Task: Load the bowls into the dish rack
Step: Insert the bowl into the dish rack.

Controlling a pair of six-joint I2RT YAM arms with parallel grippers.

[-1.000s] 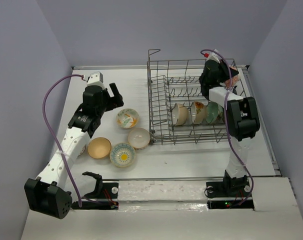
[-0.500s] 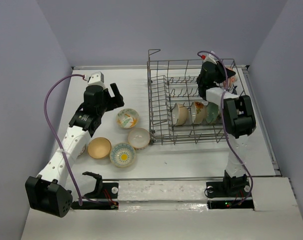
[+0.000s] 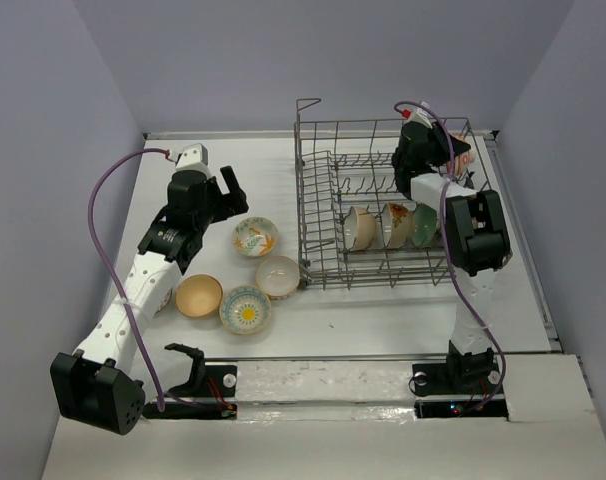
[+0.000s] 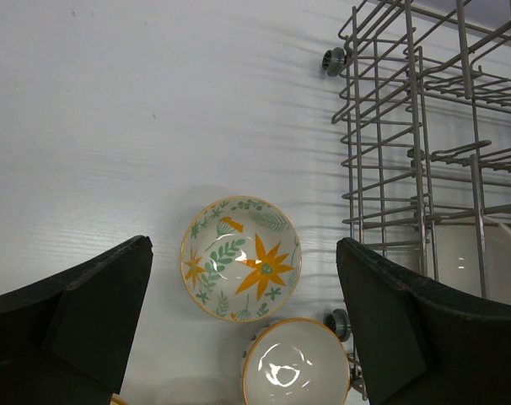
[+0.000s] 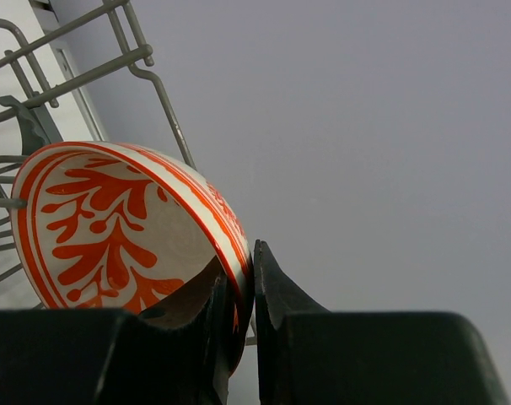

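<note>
White table (image 3: 383,310) first: the big grey wire dish rack (image 3: 318,225) takes up the far right part of it, running almost to the far edge. Three bowls already stand on edge in the row along the rack's near side: a cream one (image 3: 359,228), a brownish one (image 3: 395,225) and a teal one (image 3: 426,224).

Four more sit loose in the middle of the table, just left of the rack:
- cream floral ceramic bowl (image 4: 241,257)
- plain white bowl (image 4: 296,363), right against the rack
- tan bowl (image 3: 198,296)
- blue-rimmed bowl with a yellow centre (image 3: 245,308)

The right gripper (image 5: 251,278) is up at the rack's far right corner, clamped on the rim of the red-orange patterned bowl (image 5: 112,219), one finger inside and one outside, with the bowl tipped on edge beside the top wires. The left gripper (image 4: 243,245) hangs spread wide above the floral bowl, touching nothing.

My take on the step in hand: bring the patterned bowl down on edge into a free tine slot behind the three standing ones. Mind the tall side wires snagging the rim, and only let go once it's wedged between tines so it can't roll
</note>
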